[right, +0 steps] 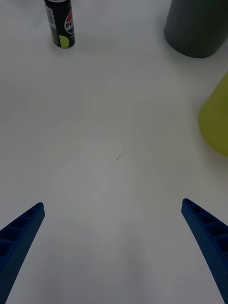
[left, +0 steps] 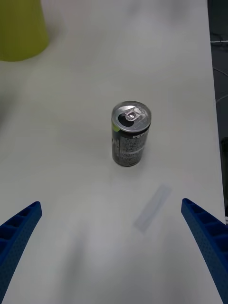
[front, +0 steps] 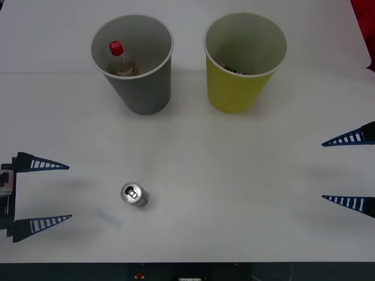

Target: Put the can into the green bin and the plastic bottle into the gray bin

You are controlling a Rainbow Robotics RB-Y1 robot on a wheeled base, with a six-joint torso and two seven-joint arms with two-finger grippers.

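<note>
The can (front: 135, 195) stands upright on the white table, near the front and left of centre; its open pull-tab top and dark body show in the left wrist view (left: 130, 134) and far off in the right wrist view (right: 60, 23). The plastic bottle (front: 120, 58) with its red cap rests inside the gray bin (front: 146, 88) at the back left. The green bin (front: 237, 88) stands at the back right. My left gripper (front: 69, 192) is open, left of the can and apart from it. My right gripper (front: 323, 171) hangs open at the right edge.
The table's front edge (front: 187, 264) runs in front of the can. A faint pale smear (left: 152, 208) lies on the table beside the can. The gray bin (right: 197, 26) and the green bin (right: 216, 121) stand side by side with a gap between them.
</note>
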